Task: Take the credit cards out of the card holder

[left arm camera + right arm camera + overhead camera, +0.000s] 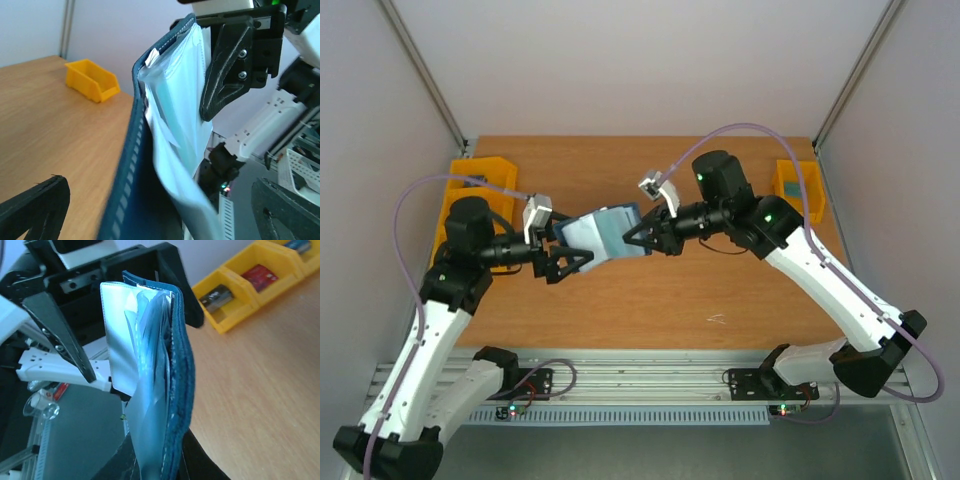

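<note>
The dark navy card holder [605, 235] hangs open above the middle of the table between both arms. Its pale blue-white inner sleeves [175, 100] fan out from the stitched navy cover [181, 365]. I cannot tell the credit cards apart from those sleeves. My right gripper [632, 240] is shut on the card holder's right edge, which sits pinched between its dark fingers [170, 465]. My left gripper [570, 262] stands wide open around the holder's left end [135, 165], its fingers [35, 210] far apart and off the holder.
Yellow bins [470, 200] stand at the table's left edge, and another yellow bin [798, 188] at the back right holds a teal item. In the right wrist view the bins [235, 295] hold a dark item and a red card [260, 274].
</note>
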{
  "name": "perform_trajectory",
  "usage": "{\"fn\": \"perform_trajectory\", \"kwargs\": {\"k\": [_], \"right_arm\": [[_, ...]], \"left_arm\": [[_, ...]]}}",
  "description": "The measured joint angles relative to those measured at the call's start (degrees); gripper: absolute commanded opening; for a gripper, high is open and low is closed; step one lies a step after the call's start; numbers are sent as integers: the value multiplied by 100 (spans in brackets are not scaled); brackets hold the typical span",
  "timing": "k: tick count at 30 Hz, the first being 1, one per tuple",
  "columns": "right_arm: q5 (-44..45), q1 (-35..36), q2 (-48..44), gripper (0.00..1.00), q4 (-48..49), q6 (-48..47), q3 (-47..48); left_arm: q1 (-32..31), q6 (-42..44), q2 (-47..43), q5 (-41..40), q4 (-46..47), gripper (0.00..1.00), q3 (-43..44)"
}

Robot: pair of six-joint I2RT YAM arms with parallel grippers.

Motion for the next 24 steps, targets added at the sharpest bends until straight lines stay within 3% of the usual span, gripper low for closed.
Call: {"fn": "perform_trajectory", "kwargs": {"k": [2,4,6,7,10,13,24], "right_arm": [[140,304,-76,1,120,55,-11],[264,553,-144,3,262,136,-72],[374,669,-214,16,361,232,-173],[422,702,-245,26,422,289,-227],[597,723,-317,48,518,459,-319],[946,734,-428,58,529,570,-343],[1401,214,-758,65,-144,433,-269]], "left_arm": [[-111,-262,-271,63,127,75,-170],[-201,-476,-417,68,208,38,-243],[-271,-588,-525,52,310,6,-278],[-319,-619,-568,44,361,1,-295],[-442,-686,-671,-33,542,0,-400],[-511,-741,-706,-111,645,0,-470],[-518,-693,-852,-402,686,0,-487]]}}
